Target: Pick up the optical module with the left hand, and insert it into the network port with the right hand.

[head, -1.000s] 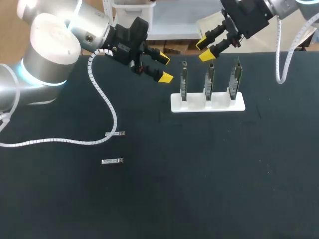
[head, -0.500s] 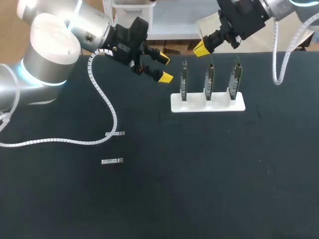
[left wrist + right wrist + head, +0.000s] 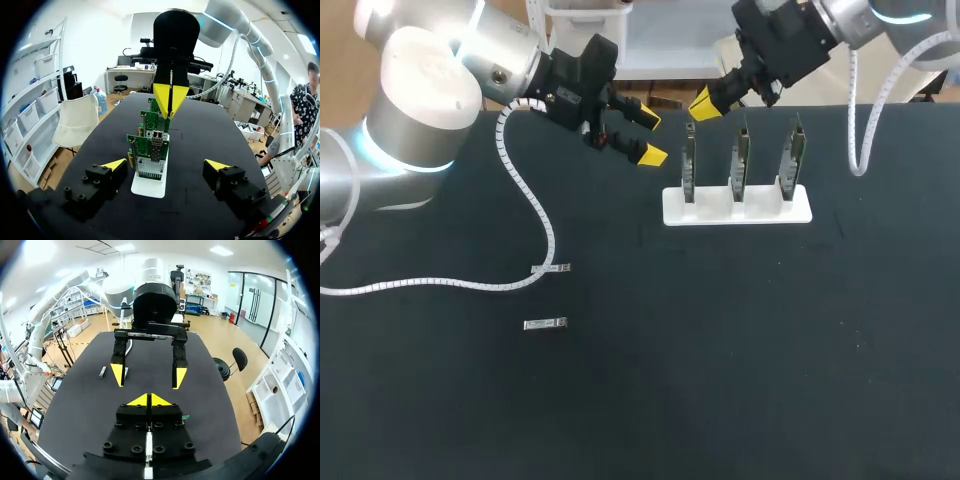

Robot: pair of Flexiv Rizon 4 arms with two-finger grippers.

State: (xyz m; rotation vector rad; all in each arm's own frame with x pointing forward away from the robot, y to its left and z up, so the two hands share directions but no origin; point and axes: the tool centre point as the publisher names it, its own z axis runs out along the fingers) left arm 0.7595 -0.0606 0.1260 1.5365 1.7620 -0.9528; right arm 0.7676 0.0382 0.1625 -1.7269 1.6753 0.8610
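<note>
Over to nine o'clock goes the right gripper (image 3: pixel 705 103) since a second ago, and its yellow tips, spread back then, are now pressed together on nothing. Starting from the left: the left arm has not budged, and its white spiral cable (image 3: pixel 535 215) trails across the black table (image 3: pixel 720 380). Just beside the cable's low bend lies one optical module (image 3: pixel 552 268). A second module (image 3: pixel 545 323) sits at six o'clock from it, flat on the table and untouched; both are well apart from either gripper. The left gripper (image 3: pixel 647 137) hovers at one o'clock from those modules with its fingers spread wide and nothing between them. On to the white stand (image 3: pixel 710 208), which carries three circuit boards (image 3: pixel 741 158) upright in a row, at four o'clock from the left gripper. From the left wrist the boards line up straight ahead, a network port (image 3: pixel 157 136) on the nearest one, and the closed right gripper hangs above the row. In the head view it hangs at eleven o'clock over the stand, just above the leftmost board
</note>
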